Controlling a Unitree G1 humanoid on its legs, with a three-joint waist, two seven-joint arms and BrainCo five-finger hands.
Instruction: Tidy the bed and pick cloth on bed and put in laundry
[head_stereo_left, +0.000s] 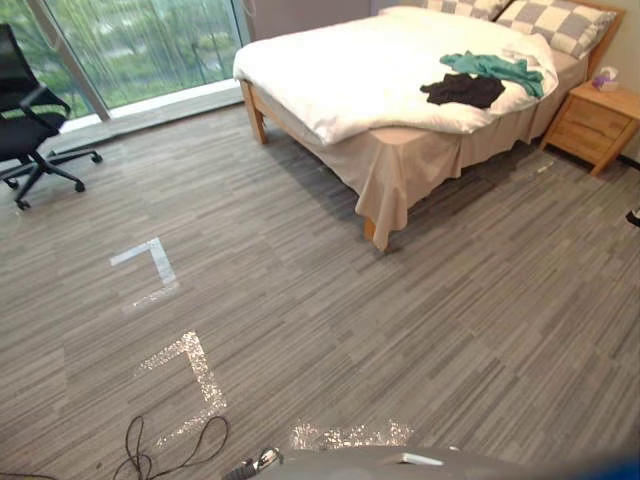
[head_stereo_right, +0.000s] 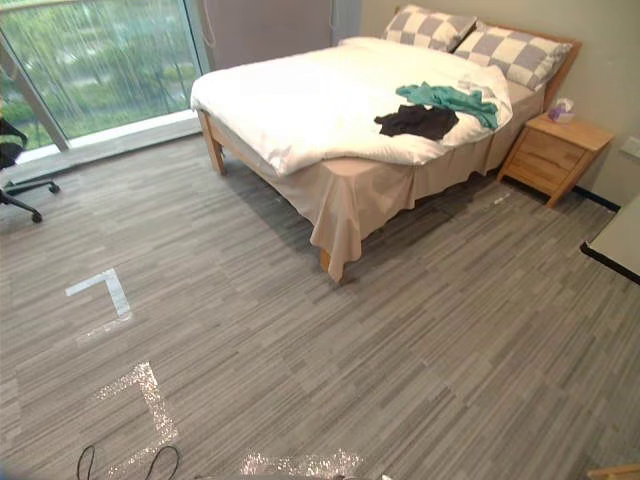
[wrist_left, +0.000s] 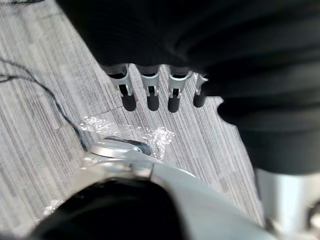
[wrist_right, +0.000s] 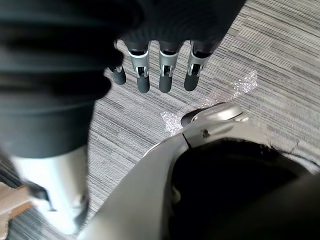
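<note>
The bed (head_stereo_left: 330, 70) stands at about 1 o'clock across the grey floor (head_stereo_left: 400, 330), its white duvet (head_stereo_left: 300, 90) rumpled. A black cloth (head_stereo_left: 462, 90) lies on the duvet, touching a teal cloth (head_stereo_left: 495, 68) at its 1 o'clock, below the checked pillows (head_stereo_left: 560, 22). A wooden nightstand (head_stereo_left: 592, 125) sits at 2 o'clock, an office chair (head_stereo_left: 25, 120) at 10 o'clock. The left hand (wrist_left: 151, 92) and the right hand (wrist_right: 167, 75) hang over the floor, fingers straight and relaxed, holding nothing
</note>
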